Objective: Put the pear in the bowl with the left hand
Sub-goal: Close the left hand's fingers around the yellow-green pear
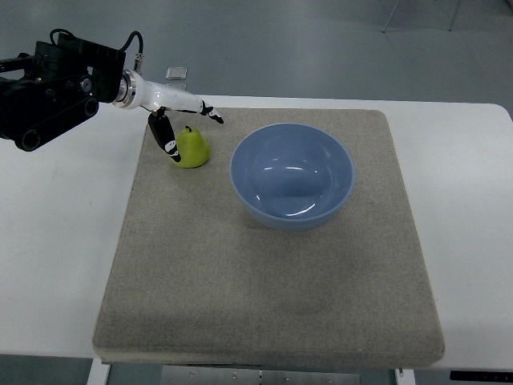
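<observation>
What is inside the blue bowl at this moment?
The blue bowl holds nothing; its whole inside shows. The pear stands outside it on the mat, at the left hand.

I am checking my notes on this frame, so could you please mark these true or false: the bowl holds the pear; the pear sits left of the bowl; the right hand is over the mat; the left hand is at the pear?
1. The bowl holds the pear. False: the bowl is empty and the pear sits on the mat.
2. The pear sits left of the bowl. True.
3. The right hand is over the mat. False: it is not in view.
4. The left hand is at the pear. True, though a closed grasp is not clear.
</observation>
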Motion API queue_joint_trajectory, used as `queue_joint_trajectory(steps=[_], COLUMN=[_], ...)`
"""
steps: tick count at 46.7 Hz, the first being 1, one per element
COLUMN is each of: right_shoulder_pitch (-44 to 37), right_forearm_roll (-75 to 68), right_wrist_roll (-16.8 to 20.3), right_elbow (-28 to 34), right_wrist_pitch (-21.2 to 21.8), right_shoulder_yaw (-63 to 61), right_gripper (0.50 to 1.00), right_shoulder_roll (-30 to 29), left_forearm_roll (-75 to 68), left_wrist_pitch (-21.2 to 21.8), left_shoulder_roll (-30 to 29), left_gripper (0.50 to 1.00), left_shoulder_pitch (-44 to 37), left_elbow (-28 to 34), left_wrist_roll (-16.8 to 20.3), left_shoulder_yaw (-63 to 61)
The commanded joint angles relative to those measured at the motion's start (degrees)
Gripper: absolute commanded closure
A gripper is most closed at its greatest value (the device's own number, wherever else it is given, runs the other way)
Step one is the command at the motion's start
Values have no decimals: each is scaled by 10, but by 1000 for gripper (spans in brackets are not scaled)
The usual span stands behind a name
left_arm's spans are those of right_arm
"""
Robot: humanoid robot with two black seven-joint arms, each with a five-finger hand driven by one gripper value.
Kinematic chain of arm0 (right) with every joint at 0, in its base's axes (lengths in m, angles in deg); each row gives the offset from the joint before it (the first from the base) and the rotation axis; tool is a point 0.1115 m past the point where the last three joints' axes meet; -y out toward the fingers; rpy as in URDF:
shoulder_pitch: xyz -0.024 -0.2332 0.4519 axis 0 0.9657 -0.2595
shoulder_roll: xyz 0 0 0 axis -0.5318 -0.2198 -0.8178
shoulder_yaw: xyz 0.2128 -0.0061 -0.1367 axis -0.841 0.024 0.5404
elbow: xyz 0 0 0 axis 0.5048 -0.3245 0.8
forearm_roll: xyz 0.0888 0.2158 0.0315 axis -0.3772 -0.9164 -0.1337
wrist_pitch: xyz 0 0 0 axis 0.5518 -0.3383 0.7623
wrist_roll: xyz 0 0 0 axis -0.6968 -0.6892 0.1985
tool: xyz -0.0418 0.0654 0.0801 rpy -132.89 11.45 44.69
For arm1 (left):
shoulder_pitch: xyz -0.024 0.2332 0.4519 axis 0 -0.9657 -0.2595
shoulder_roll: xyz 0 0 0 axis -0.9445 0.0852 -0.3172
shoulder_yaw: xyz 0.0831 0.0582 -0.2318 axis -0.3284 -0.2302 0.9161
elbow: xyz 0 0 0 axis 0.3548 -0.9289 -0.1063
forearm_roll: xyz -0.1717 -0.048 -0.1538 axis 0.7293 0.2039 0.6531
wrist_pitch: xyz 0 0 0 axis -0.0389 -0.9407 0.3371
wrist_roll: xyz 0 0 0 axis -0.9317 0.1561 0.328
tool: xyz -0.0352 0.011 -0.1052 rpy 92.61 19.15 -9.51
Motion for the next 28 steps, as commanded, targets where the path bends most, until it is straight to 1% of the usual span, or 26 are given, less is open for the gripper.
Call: queue_joint_trajectory(steps=[1,14,28], right_shoulder_pitch=[0,0,0], right_forearm_roll=[0,0,0], right_wrist_roll=[0,0,0], right_elbow=[0,0,0], right_wrist_pitch=[0,0,0], right_shoulder_yaw=[0,0,0], right_gripper=[574,576,576], right_shoulder_roll=[0,0,0], left_forearm_roll=[1,3,3], left_wrist_pitch=[6,11,11], left_shoulder_roll=[0,7,11], left_gripper=[508,508,510], left_shoulder_pitch=[-1,-15,-29], left_elbow=[5,18,18], left_wrist_roll=[0,1,2], left_shoulder_yaw=[-3,-3,-4])
